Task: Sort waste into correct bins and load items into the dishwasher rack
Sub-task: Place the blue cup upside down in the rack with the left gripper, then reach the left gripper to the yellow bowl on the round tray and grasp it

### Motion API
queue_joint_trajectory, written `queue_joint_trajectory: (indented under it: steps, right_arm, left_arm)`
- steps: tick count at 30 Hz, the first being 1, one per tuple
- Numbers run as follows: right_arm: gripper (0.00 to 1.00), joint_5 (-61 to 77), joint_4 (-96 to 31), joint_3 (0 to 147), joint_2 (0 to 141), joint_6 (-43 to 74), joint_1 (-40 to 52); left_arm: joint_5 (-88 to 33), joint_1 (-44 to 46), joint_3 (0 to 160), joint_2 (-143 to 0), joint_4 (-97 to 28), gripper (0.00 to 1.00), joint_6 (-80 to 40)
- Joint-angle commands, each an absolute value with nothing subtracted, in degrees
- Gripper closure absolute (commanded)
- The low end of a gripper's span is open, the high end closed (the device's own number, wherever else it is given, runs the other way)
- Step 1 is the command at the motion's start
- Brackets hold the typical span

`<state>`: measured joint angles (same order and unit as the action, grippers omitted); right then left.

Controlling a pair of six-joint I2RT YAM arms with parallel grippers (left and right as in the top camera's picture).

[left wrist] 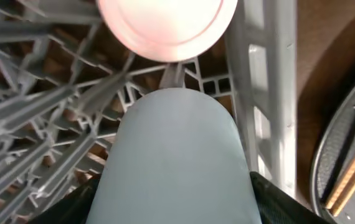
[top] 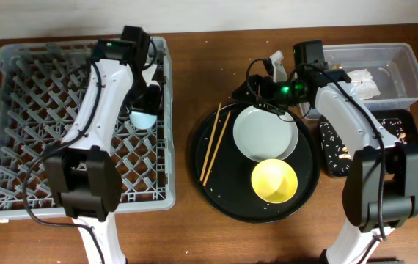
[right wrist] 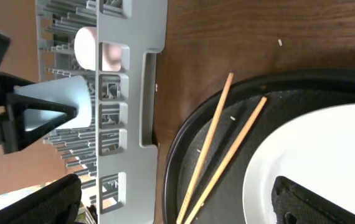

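My left gripper [top: 147,101] is shut on the small blue cup [top: 144,116], bottom up, low over the right side of the dishwasher rack [top: 18,110]. In the left wrist view the blue cup [left wrist: 177,162] fills the space between the fingers, and the pink cup [left wrist: 165,25] stands in the rack [left wrist: 271,93] just beyond it. My right gripper [top: 257,86] is open and empty over the far edge of the round black tray [top: 205,176]. It is above the two chopsticks [right wrist: 227,149] and the plate [right wrist: 314,155]. The yellow bowl [top: 273,181] sits on the round tray.
The clear tub [top: 407,66] at the back right holds a white napkin [top: 361,79]. The shallow black tray [top: 407,125] in front of it holds food scraps [top: 336,147]. The right wrist view also shows the rack wall [right wrist: 134,74], blue cup [right wrist: 62,102] and pink cup [right wrist: 90,48].
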<state>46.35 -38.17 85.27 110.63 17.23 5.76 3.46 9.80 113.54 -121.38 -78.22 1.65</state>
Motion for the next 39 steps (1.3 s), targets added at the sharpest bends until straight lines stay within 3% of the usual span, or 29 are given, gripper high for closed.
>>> queue_joint_trajectory:
  steps: [1,3,6,12,16,17,18,20,23,25,33,36,39]
  right_arm:
    - [0.02,45.78,-38.22,85.43,109.65,16.27,5.48]
    - [0.01,45.8,-38.24,85.43,109.62,16.27,5.48]
    - [0.05,37.71,-44.14,88.16,103.04,14.76,5.5]
    - [0.02,11.33,-63.79,91.09,82.21,13.96,5.58]
    - [0.0,10.22,-77.43,90.78,82.65,13.96,5.58]
    - [0.09,10.2,-79.05,89.62,83.07,13.96,5.58]
    - [0.2,10.22,-79.26,85.97,83.11,13.96,5.61]
    - [0.25,10.2,-77.82,79.44,83.11,15.4,5.58]
    - [0.22,10.24,-71.83,78.22,83.02,18.57,5.48]
    - [0.15,10.24,-70.22,78.22,83.02,20.05,4.47]
    - [0.15,9.17,-71.35,78.19,83.05,20.16,1.1]
    - [0.15,9.15,-71.35,78.19,83.05,20.14,1.1]
    - [0.15,8.49,-71.31,78.19,83.02,20.18,1.1]
  left_arm:
    - [3.11,9.69,110.19,-121.05,-76.62,0.24,0.82]
    - [2.13,9.69,110.19,-121.05,-75.4,0.13,0.82]
    - [-1.41,9.69,116.2,-121.03,-74.85,0.13,0.84]
    - [-2.83,11.49,136.09,-120.81,-82.76,0.13,0.91]
    - [-8.56,18.17,134.89,-121.01,-83.46,0.13,0.89]
    - [-8.12,20.08,133.12,-121.01,-83.33,0.13,0.84]
    - [-7.7,21.17,131.79,-121.01,-82.52,0.13,0.84]
    - [-8.29,21.39,131.09,-121.01,-81.54,0.13,-0.49]
    - [-10.96,24.14,128.62,-121.05,-83.02,0.18,-0.47]
    - [-12.71,28.42,122.8,-121.05,-83.22,0.18,-0.47]
    - [-15.53,43.46,109.6,-121.05,-77.54,0.19,-0.45]
    - [-15.49,44.51,105.12,-121.05,-70.17,0.2,-0.49]
    - [-17.41,44.51,98.87,-121.05,-61.17,0.29,-0.69]
